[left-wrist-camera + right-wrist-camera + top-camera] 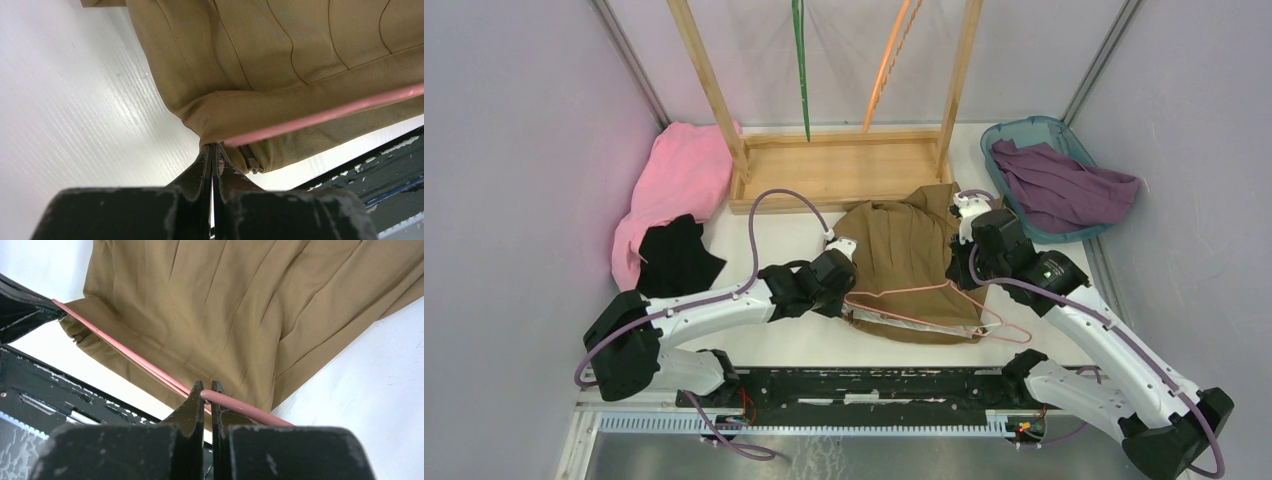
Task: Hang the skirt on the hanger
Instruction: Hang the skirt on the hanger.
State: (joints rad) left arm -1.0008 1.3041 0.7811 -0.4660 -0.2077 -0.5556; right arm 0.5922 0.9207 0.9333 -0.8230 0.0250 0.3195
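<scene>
Top external view: tan skirt (pixel 904 250) on counter (pixel 769 235); left tool (pixel 214 150) clenched on its waistband corner, right tool (pixel 205 388) gripping pink hanger (pixel 245 409) lying across it.

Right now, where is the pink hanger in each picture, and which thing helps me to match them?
Top view: the hanger lies low in the centre, across the skirt's near end.
Left wrist: a pink bar across the right half, rising to the right edge.
Right wrist: a pink wire from upper left down to lower centre.
Shared landmark: the brown skirt under it in every view.
</scene>
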